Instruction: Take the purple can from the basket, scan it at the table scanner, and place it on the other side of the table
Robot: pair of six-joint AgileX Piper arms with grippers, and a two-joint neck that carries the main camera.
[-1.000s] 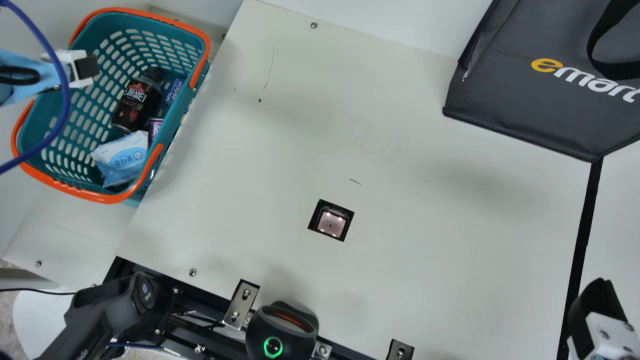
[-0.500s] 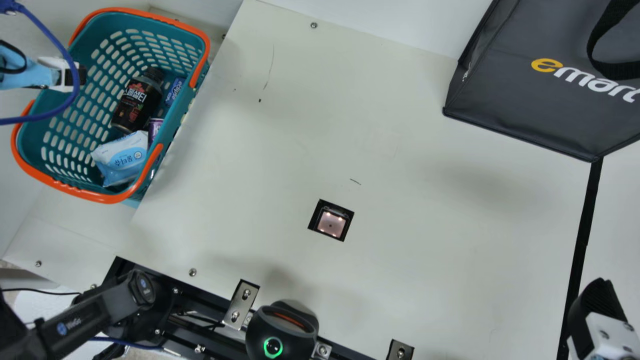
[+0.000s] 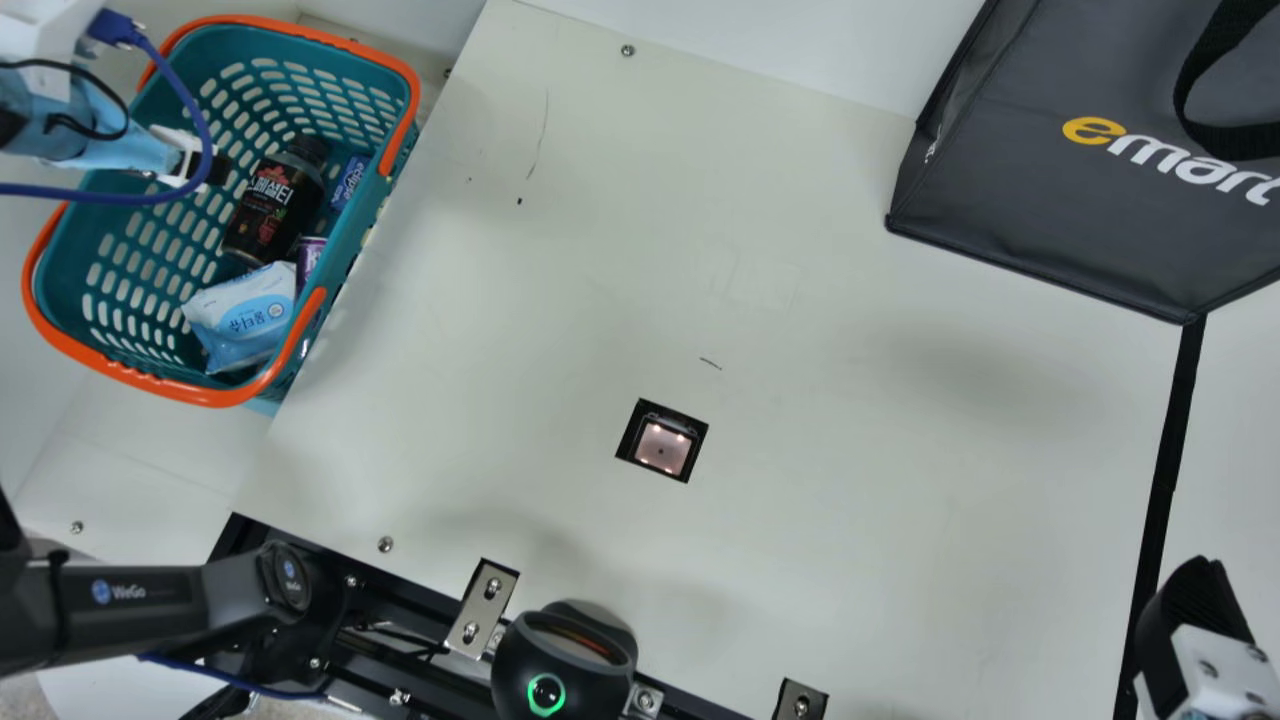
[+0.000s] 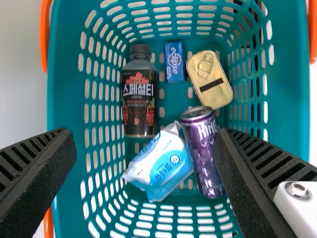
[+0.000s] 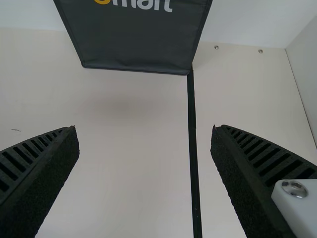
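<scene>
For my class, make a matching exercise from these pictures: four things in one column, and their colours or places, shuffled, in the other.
1. Can | A. Set into the tabletop
2. Tin | B. Purple
3. Scanner | C. Dark grey
4. Bag | D. Gold

Right pairs: 1-B; 2-D; 3-A; 4-C

Wipes packet (image 4: 159,165) close beside purple can (image 4: 202,152)

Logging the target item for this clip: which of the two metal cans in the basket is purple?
The tall round can beside the wipes packet; the other is a flat gold tin with a pull ring.
</scene>
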